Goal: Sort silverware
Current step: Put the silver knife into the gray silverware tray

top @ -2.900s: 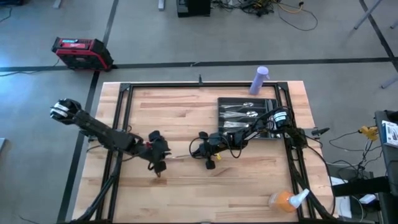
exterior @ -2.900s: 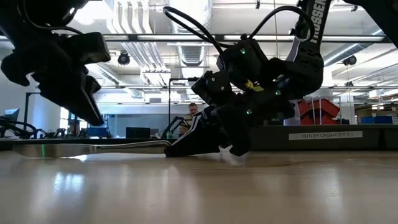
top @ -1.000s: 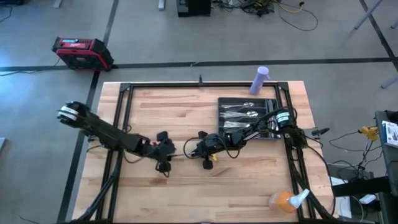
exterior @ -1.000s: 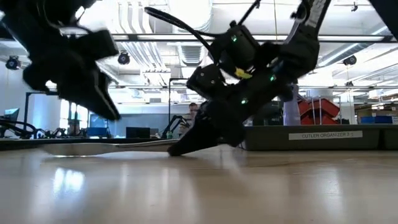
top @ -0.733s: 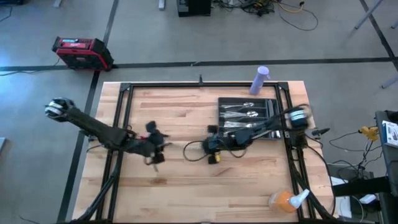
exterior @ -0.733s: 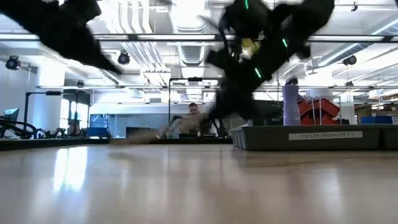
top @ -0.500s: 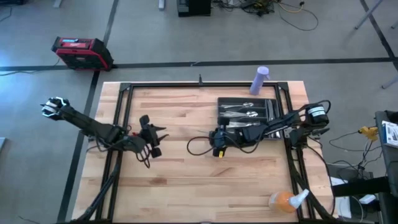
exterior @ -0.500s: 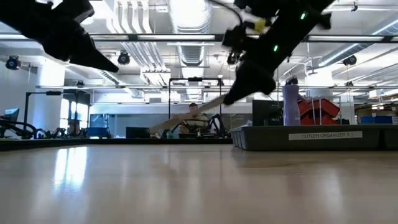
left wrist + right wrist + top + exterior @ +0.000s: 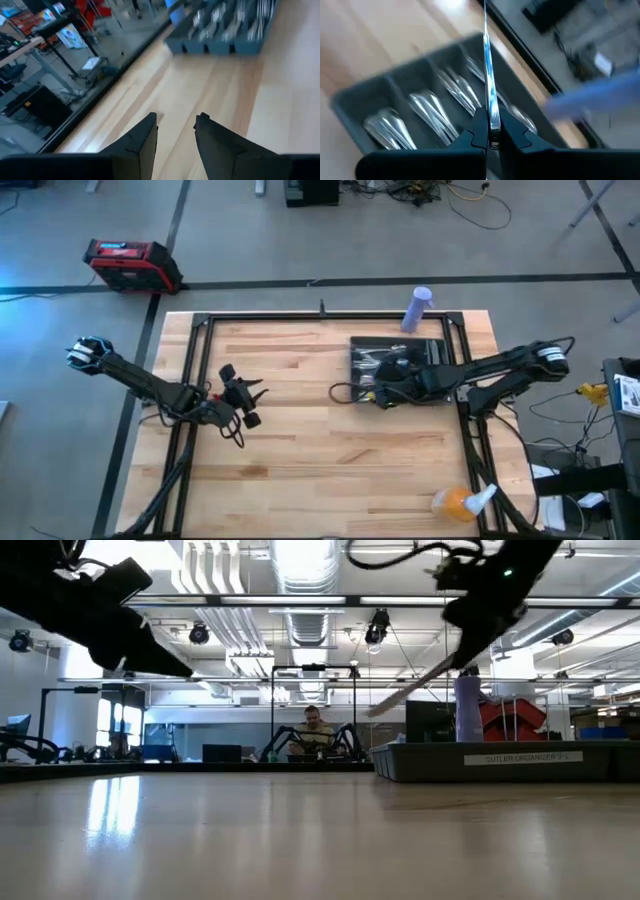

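The right hand (image 9: 490, 131), clamped on one knife (image 9: 487, 75), hangs over the tray (image 9: 355, 102); the left hand (image 9: 175, 131) is apart.

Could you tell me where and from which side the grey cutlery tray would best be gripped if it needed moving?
Probably the cutlery tray is best pinched from above on its outer wall, a thin upright rim; the compartments inside hold silverware, and the right gripper already holds a piece over it.

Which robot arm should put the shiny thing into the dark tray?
The right. Its gripper is shut on a slim shiny silver utensil above the dark grey compartmented tray. The left gripper is open, empty and far off.
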Robot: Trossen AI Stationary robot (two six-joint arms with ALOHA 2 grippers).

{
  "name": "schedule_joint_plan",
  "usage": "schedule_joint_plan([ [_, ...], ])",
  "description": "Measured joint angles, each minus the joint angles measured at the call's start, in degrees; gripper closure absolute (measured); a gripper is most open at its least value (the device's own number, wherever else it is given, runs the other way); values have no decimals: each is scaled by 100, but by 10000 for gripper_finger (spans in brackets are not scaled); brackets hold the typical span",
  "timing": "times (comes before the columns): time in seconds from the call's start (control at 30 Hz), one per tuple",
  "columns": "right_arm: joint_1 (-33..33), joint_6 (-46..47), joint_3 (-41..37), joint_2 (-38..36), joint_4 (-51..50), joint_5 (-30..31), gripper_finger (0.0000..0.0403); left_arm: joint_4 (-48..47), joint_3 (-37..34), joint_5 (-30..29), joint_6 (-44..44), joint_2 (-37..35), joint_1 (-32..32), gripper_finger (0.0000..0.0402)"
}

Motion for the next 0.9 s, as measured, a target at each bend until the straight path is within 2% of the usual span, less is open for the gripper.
schedule_joint_plan([
  [0.17,-31,1863,2,-529,-2161,-325,403,354,-113,-14,-40,145,26,283],
  [0.3,-28,3055,-15,-784,-3510,-1019,403,524,-135,35,-46,290,38,282],
  [0.5,-9,3303,-127,-792,-3510,-1826,403,801,-131,29,-45,600,55,282],
  [0.73,-25,3384,-263,-650,-3557,-1650,403,1112,-135,94,-47,974,61,282],
  [0.9,-23,2928,-338,-524,-3146,-1908,403,2318,-136,858,501,1490,127,283],
])
